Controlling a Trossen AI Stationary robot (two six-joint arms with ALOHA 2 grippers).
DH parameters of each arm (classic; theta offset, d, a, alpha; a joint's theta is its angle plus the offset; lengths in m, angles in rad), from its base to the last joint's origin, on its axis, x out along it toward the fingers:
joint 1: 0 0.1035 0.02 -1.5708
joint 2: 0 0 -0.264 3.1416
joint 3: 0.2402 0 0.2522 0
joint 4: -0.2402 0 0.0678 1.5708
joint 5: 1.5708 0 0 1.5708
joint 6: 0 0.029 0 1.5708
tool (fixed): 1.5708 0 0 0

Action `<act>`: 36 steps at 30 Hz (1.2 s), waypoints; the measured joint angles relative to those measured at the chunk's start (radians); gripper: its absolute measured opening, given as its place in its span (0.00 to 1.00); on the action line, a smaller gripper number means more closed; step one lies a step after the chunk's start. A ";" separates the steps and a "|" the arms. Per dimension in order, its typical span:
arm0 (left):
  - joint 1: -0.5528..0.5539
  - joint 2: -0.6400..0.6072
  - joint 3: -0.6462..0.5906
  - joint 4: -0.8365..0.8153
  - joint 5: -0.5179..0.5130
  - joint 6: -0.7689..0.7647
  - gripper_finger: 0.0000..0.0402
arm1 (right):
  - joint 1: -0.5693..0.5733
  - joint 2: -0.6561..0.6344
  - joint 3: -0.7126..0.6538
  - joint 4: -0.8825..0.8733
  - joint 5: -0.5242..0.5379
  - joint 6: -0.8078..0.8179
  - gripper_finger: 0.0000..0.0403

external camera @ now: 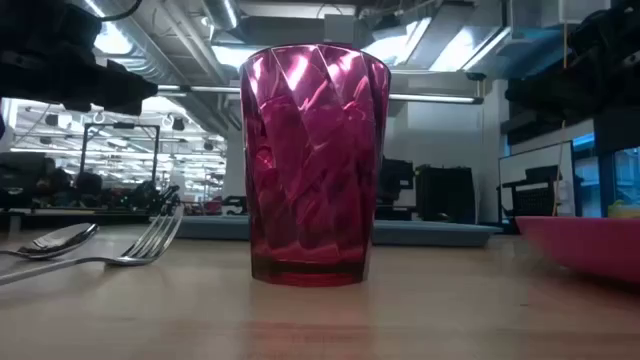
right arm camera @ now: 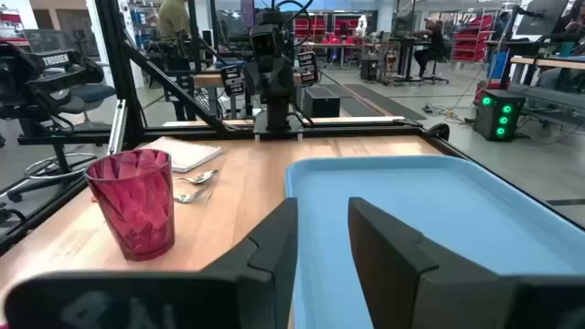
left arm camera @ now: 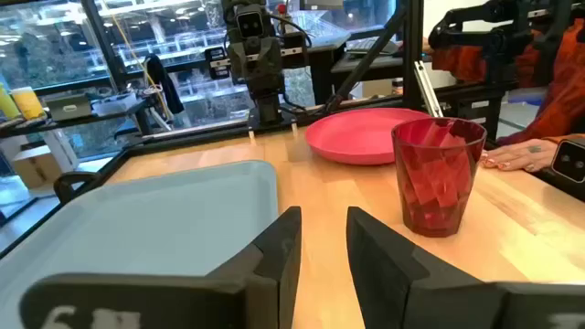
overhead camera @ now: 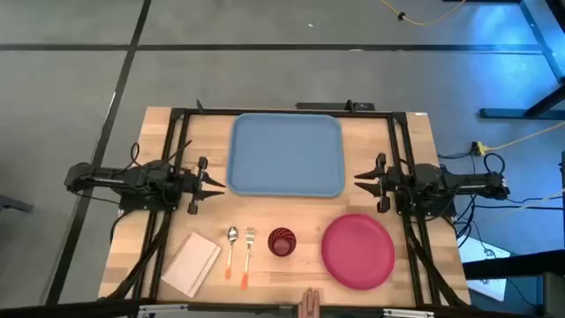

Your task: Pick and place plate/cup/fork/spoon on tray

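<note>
The light blue tray (overhead camera: 287, 155) lies at the table's far middle. Along the near edge, each resting on the wood, are the orange-handled spoon (overhead camera: 231, 246), the fork (overhead camera: 248, 252), the upright dark red cup (overhead camera: 282, 241) and the flat pink plate (overhead camera: 357, 251). My left gripper (overhead camera: 216, 184) hovers at the tray's left side and is open, with nothing between its fingers (left arm camera: 279, 251). My right gripper (overhead camera: 360, 179) stands at the tray's right side, also open and holding nothing (right arm camera: 322, 228). In the low view the cup (external camera: 314, 165) stands in front, with the fork (external camera: 140, 245) and spoon (external camera: 50, 240) to its left.
A white notebook (overhead camera: 192, 263) lies at the near left corner. A person's hand (overhead camera: 309, 305) rests at the near edge, between the cup and the plate, and is also seen in the left wrist view (left arm camera: 521, 157). Dark frame rails run along both sides of the table.
</note>
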 joint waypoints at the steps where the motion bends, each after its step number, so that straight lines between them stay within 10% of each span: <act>1: 0.000 0.000 0.000 0.000 0.000 0.000 0.21 | 0.000 0.000 0.000 0.000 0.000 0.000 0.26; 36: 0.000 0.000 0.000 0.000 0.000 0.000 0.21 | 0.000 0.000 0.000 0.026 0.001 -0.119 0.26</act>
